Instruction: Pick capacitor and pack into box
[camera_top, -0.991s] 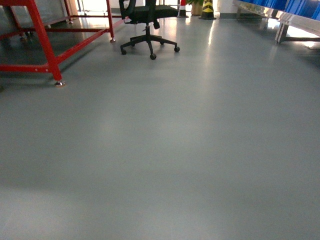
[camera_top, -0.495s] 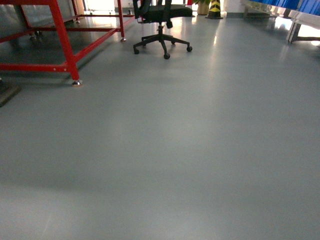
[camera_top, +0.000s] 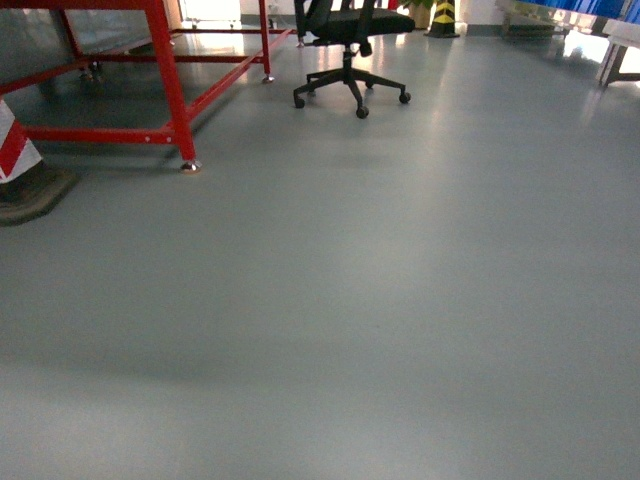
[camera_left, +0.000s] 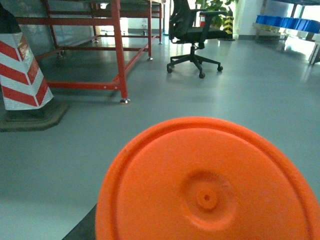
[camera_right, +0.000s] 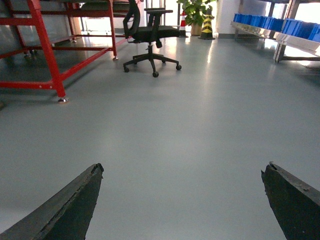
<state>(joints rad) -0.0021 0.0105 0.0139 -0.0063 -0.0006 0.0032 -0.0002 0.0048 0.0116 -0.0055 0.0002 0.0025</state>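
1. The head view swings left — the red steel frame (camera_top: 170, 80) now sits further right in the picture than a second ago, its foot nearer the middle.
2. The black office chair (camera_top: 350, 40) slides right along the top edge as well.
3. A red-and-white striped cone (camera_top: 20, 160) on a dark base enters at the left edge — its stripes absent from both earlier head pictures.

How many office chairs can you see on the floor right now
1. The black office chair stands at the far end of the grey floor, right of the red metal frame. Others may sit outside the views.
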